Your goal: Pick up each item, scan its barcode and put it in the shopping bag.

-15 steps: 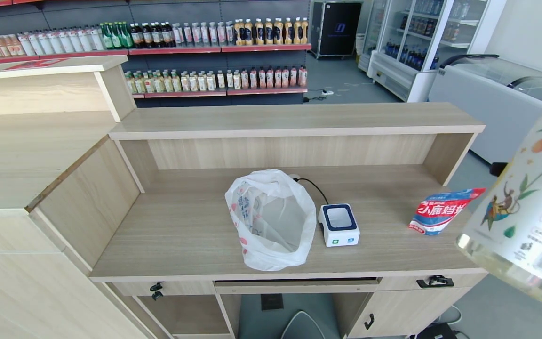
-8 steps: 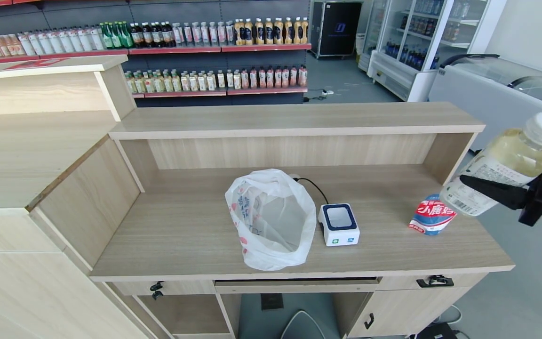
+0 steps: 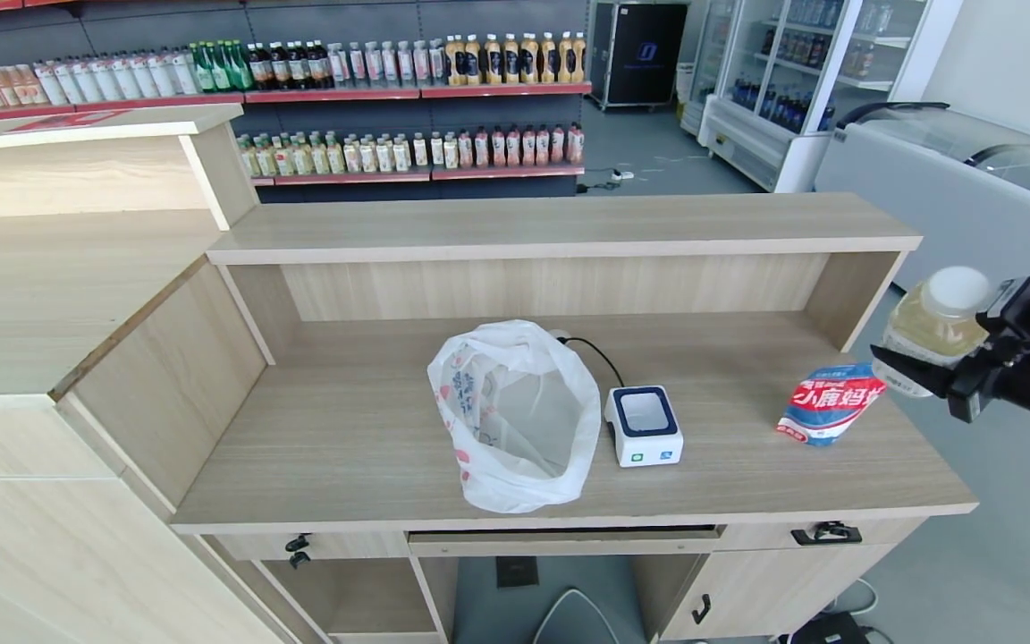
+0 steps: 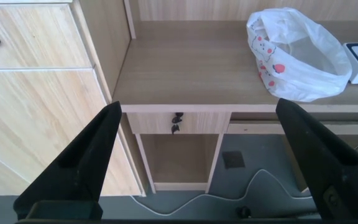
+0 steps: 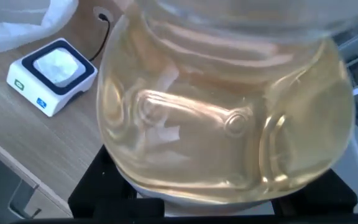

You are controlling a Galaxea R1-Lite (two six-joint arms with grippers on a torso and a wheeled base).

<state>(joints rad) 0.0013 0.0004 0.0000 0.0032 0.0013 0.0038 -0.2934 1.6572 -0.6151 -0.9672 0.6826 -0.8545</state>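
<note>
My right gripper (image 3: 935, 371) is shut on a clear bottle of pale yellow drink (image 3: 931, 326) with a white cap, held off the counter's right end, beyond the red, white and blue snack pouch (image 3: 828, 402). The bottle (image 5: 229, 106) looms close in the right wrist view, with the scanner (image 5: 51, 74) behind it. A white plastic shopping bag (image 3: 515, 416) stands open mid-counter, and the white barcode scanner (image 3: 645, 427) sits just right of it. My left gripper (image 4: 197, 162) hangs open below and in front of the counter's left end, with the bag (image 4: 297, 53) far off.
The wooden counter (image 3: 345, 447) has a raised back shelf (image 3: 560, 228) and side walls. A black cable (image 3: 591, 351) runs behind the scanner. Drawers (image 3: 828, 535) lie under the front edge. Drink shelves and fridges stand in the room behind.
My right arm has carried the bottle away from the camera, down and toward the counter's right end, so the pouch's upper right tip is now hidden. Bag, scanner and pouch have not moved.
</note>
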